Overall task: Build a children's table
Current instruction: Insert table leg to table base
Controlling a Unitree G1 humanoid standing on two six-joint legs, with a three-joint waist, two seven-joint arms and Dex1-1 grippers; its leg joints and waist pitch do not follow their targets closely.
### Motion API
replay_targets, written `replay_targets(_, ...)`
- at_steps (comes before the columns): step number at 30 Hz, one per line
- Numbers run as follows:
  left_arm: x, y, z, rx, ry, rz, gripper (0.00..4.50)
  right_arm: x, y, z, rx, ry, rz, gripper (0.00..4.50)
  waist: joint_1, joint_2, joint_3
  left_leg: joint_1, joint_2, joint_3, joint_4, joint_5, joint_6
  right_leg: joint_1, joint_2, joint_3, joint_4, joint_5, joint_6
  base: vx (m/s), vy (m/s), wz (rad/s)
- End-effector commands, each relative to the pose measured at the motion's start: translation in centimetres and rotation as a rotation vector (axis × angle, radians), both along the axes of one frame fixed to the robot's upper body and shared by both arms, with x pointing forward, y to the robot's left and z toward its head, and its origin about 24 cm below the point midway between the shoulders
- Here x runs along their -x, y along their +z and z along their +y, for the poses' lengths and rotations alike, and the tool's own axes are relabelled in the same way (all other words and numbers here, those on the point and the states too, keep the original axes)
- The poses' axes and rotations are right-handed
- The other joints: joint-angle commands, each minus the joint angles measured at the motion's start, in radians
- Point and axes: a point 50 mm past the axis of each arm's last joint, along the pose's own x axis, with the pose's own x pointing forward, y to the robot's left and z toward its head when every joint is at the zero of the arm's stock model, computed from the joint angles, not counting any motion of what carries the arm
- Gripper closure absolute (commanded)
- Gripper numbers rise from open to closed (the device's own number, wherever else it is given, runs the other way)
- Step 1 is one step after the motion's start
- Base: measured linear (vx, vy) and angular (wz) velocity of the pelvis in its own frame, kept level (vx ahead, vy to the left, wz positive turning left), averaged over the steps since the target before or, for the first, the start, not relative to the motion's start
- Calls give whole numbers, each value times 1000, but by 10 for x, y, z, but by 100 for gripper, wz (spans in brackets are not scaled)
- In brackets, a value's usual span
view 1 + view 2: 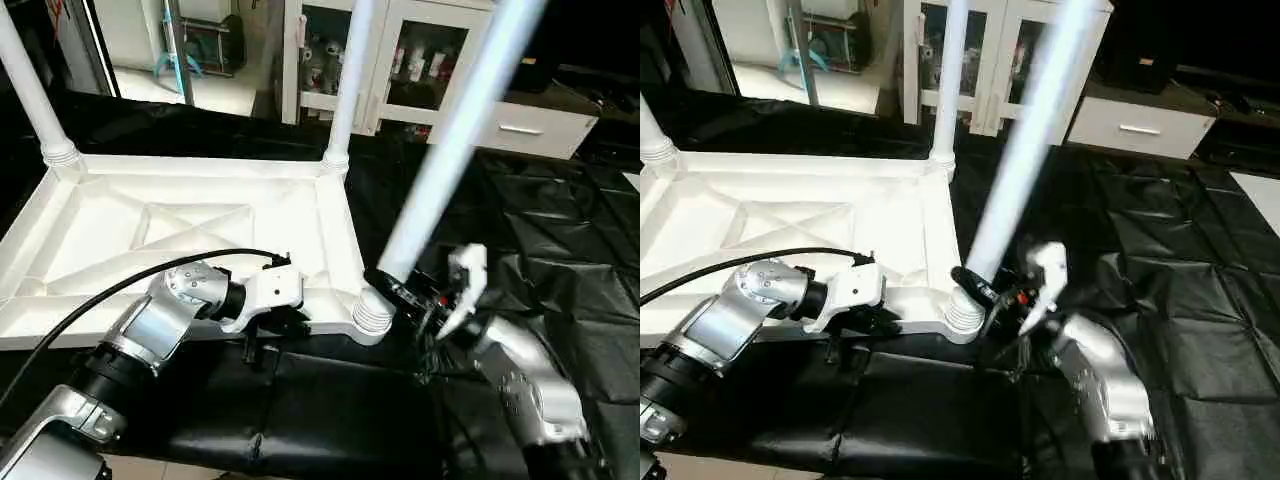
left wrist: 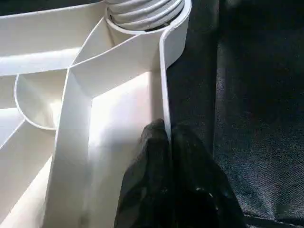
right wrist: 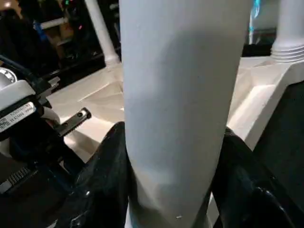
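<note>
Left eye view: your tabletop (image 1: 180, 240) lies ribbed side up on the black-cloth work table (image 1: 560, 260), toward its left side. Two legs (image 1: 345, 90) stand upright in the far corner sockets. Left gripper (image 2: 164, 137) is clamped shut on the top's near rim, just beside the near-right socket (image 1: 372, 312). Right gripper (image 3: 173, 156) grips a third leg (image 1: 455, 135) low down, tilted, foot at that socket.

Black-cloth work table (image 1: 560, 250) with upside-down white children's table (image 1: 200, 230) directly on top.
</note>
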Motion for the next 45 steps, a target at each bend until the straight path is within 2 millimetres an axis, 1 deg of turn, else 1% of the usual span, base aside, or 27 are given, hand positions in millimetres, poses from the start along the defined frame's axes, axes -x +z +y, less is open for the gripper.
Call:
replay_targets(1, 0, -9, 10, -82, 18, 28, 448, 12, -27, -12, 65, -55, 124, 265, -1, 30, -35, 14, 45, -21, -83, -326, -38, 7, -59, 32, -88, -128, -185, 0, 0, 0)
replay_targets(4, 1, -9, 10, -83, 18, 29, 448, 15, -27, -13, 69, -70, 100, 265, -1, 29, -36, 13, 45, -21, -82, -318, -37, 8, -59, 32, -87, -117, -186, 0, 0, 0)
replay_targets(6, 1, -9, 11, -84, 19, 31, 448, 20, -28, -12, 81, -88, 75, 265, 2, 34, -37, 13, 45, -20, -81, -303, -33, 8, -59, 32, -86, -95, -184, 0, 0, 0)
replay_targets(8, 1, -9, 11, -84, 20, 32, 448, 21, -28, -12, 89, -88, 68, 265, 2, 32, -39, 13, 43, -20, -81, -285, -27, 11, -57, 31, -84, -68, -187, 0, 0, 0)
replay_targets(10, 1, -9, 12, -84, 22, 35, 448, 27, -31, -8, 129, -75, 40, 265, 3, 34, -39, 11, 43, -18, -79, -265, -22, 13, -57, 31, -83, -45, -183, 0, 0, 0)
replay_targets(12, 1, -10, 12, -85, 25, 36, 448, 30, -33, -5, 147, -65, 32, 265, 3, 34, -40, 13, 43, -17, -79, -264, -21, 13, -57, 30, -84, -41, -182, 0, 0, 0)
replay_targets(15, 2, -10, 12, -84, 27, 39, 448, 33, -34, -2, 184, -47, 9, 265, 2, 35, -39, 13, 43, -18, -81, -283, -21, 12, -56, 30, -86, -69, -181, 0, 0, 0)
replay_targets(16, 2, -11, 12, -83, 30, 40, 448, 35, -35, 0, 203, -27, 6, 265, 1, 31, -39, 13, 43, -17, -81, -282, -20, 12, -56, 31, -86, -75, -178, 0, 0, 0)
replay_targets(19, 2, -12, 12, -81, 33, 40, 448, 37, -36, 0, 220, -14, 16, 265, 1, 33, -40, 12, 43, -17, -80, -265, -13, 14, -55, 31, -84, -55, -178, 0, 0, 0)
replay_targets(20, 2, -12, 12, -81, 33, 40, 448, 37, -37, 0, 221, -13, 17, 265, 1, 33, -40, 11, 43, -17, -80, -262, -12, 14, -55, 31, -84, -51, -177, 0, 0, 0)
replay_targets(21, 2, -11, 12, -80, 36, 39, 448, 39, -38, 0, 248, 12, 27, 265, 2, 27, -40, 11, 43, -17, -79, -256, -7, 15, -55, 30, -83, -53, -176, 0, 0, 0)
replay_targets(23, 1, -11, 12, -77, 41, 37, 448, 41, -39, 0, 288, 55, 21, 265, 1, 24, -39, 10, 43, -16, -78, -247, -3, 15, -54, 31, -84, -54, -168, 0, 0, 0)
replay_targets(24, 1, -11, 12, -77, 41, 37, 448, 41, -39, 0, 289, 56, 22, 265, 1, 25, -38, 9, 42, -16, -78, -246, -5, 15, -54, 31, -85, -60, -164, 0, 0, 0)
replay_targets(25, 1, -11, 12, -76, 44, 37, 448, 43, -40, 0, 307, 79, 42, 265, 1, 24, -38, 12, 43, -16, -80, -272, -9, 13, -56, 32, -90, -104, -156, 0, 0, 0)
replay_targets(26, 0, -11, 11, -74, 47, 35, 448, 44, -40, -1, 318, 106, 46, 265, -1, 14, -37, 12, 43, -15, -80, -281, -8, 12, -55, 32, -92, -121, -153, 0, 0, 0)
replay_targets(28, 0, -12, 11, -71, 54, 32, 448, 47, -40, -2, 334, 151, 62, 265, 0, 17, -37, 15, 45, -18, -83, -312, -13, 10, -57, 33, -95, -172, -143, 0, 0, 0)
replay_targets(30, 0, -12, 11, -70, 54, 32, 448, 47, -40, -3, 337, 157, 64, 265, -1, 18, -38, 15, 46, -19, -83, -314, -14, 8, -57, 34, -95, -166, -143, 0, 0, 0)
replay_targets(32, -1, -12, 10, -68, 57, 30, 448, 46, -41, -5, 365, 195, 88, 265, -3, 12, -40, 14, 46, -19, -83, -316, -16, 8, -55, 32, -94, -146, -144, 0, 0, 0)
replay_targets(36, -1, -12, 9, -66, 56, 29, 448, 42, -43, -7, 407, 206, 117, 265, -4, 12, -41, 13, 44, -18, -81, -295, -11, 10, -54, 32, -91, -115, -153, 0, 0, 0)
replay_targets(37, -2, -11, 9, -65, 54, 27, 448, 34, -45, -8, 424, 182, 164, 265, -6, 12, -39, 12, 43, -18, -81, -308, -13, 9, -54, 31, -92, -130, -154, 0, 0, 0)
replay_targets(38, -2, -11, 9, -65, 53, 26, 448, 31, -46, -8, 429, 173, 180, 265, -6, 16, -39, 14, 43, -19, -84, -320, -16, 8, -54, 31, -93, -150, -154, 0, 0, 0)
replay_targets(39, -2, -11, 9, -66, 51, 25, 448, 27, -44, -7, 429, 170, 184, 265, -10, 16, -36, 15, 43, -20, -85, -355, -24, 3, -56, 31, -98, -205, -153, 0, 0, 0)
replay_targets(40, -2, -11, 9, -66, 50, 25, 448, 25, -44, -7, 429, 171, 183, 265, -11, 16, -34, 17, 44, -21, -86, -380, -29, 2, -58, 32, -102, -245, -148, 0, 0, 0)
replay_targets(41, -3, -11, 9, -67, 47, 24, 448, 19, -41, -5, 431, 177, 177, 265, -12, 18, -35, 21, 46, -23, -87, -410, -39, -2, -60, 33, -107, -294, -138, 0, 0, 0)
replay_targets(42, -3, -11, 9, -67, 47, 24, 448, 19, -41, -5, 431, 177, 177, 265, -14, 18, -34, 21, 45, -25, -88, -423, -43, -3, -60, 33, -108, -312, -135, 0, 0, 0)
replay_targets(43, -3, -10, 9, -71, 43, 24, 448, 13, -37, -4, 438, 201, 179, 265, -16, 17, -35, 19, 44, -30, -91, -440, -50, -1, -61, 31, -109, -347, -123, 0, 0, 0)
replay_targets(45, -3, -10, 10, -73, 41, 24, 448, 11, -35, -4, 445, 214, 181, 265, -19, 17, -33, 17, 45, -32, -93, -450, -54, -3, -61, 31, -111, -363, -117, 0, 0, 0)
